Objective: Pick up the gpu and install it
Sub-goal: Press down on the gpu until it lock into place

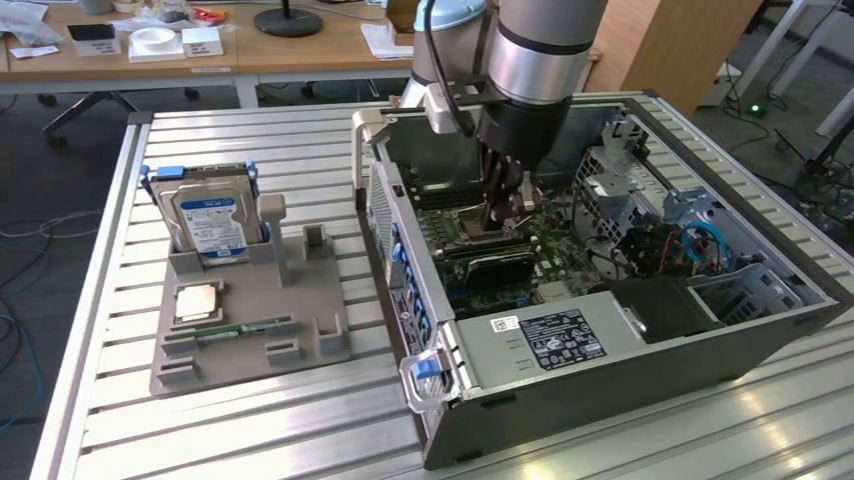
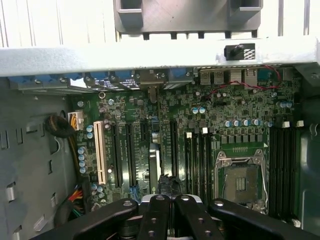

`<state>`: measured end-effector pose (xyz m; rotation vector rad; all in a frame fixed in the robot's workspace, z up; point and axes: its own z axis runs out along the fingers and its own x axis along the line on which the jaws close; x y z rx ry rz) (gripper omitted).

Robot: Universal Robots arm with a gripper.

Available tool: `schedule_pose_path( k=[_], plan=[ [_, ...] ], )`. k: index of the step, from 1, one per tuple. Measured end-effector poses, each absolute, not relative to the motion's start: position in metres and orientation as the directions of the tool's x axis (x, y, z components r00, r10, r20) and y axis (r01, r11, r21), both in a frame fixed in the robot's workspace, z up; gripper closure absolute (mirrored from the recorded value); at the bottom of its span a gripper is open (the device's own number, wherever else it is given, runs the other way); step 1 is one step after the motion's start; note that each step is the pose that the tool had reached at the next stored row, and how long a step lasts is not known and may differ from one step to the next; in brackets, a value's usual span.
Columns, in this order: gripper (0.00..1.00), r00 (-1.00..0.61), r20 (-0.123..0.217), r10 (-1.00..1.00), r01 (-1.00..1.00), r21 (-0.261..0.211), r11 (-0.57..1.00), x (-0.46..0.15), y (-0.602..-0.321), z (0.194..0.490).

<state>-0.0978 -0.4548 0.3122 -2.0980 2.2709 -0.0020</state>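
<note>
Inside the open computer case (image 1: pixel 747 330), the gripper (image 1: pixel 514 205) – jaws shut – sits over the gpu (image 1: pixel 497 262) on the motherboard (image 2: pixel 235 107).

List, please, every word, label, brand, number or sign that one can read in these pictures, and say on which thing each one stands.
None can be read with certainty.
Hard drive: blue and white label, print too small to read.
Power supply in the computer case: black label and a small white sticker, both too blurred.
Motherboard: fine white markings, not legible.
White boxes on the far desk: no readable print.
</note>
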Motion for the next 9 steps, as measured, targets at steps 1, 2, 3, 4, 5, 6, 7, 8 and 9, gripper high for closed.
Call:
schedule_pose_path(
  k=[1, 2, 3, 4, 5, 6, 7, 8, 9],
  plan=[
    [0.89, -0.078, -0.036, -0.996, -0.996, -0.035, 0.080, -0.0978, -0.4548, 0.3127],
    [0.89, -0.078, -0.036, -0.996, -0.996, -0.035, 0.080, -0.0978, -0.4548, 0.3127],
    [0.89, -0.078, -0.036, -0.996, -0.996, -0.035, 0.080, -0.0978, -0.4548, 0.3129],
    [0.89, -0.078, -0.036, -0.996, -0.996, -0.035, 0.080, -0.0978, -0.4548, 0.3132],
    [0.89, -0.078, -0.036, -0.996, -0.996, -0.035, 0.080, -0.0978, -0.4548, 0.3132],
    [0.89, -0.078, -0.036, -0.996, -0.996, -0.035, 0.080, -0.0978, -0.4548, 0.3133],
    [0.89, -0.078, -0.036, -0.996, -0.996, -0.035, 0.080, -0.0978, -0.4548, 0.3133],
    [0.89, -0.078, -0.036, -0.996, -0.996, -0.035, 0.080, -0.0978, -0.4548, 0.3133],
    [0.89, -0.078, -0.036, -0.996, -0.996, -0.035, 0.080, -0.0978, -0.4548, 0.3133]
  ],
)
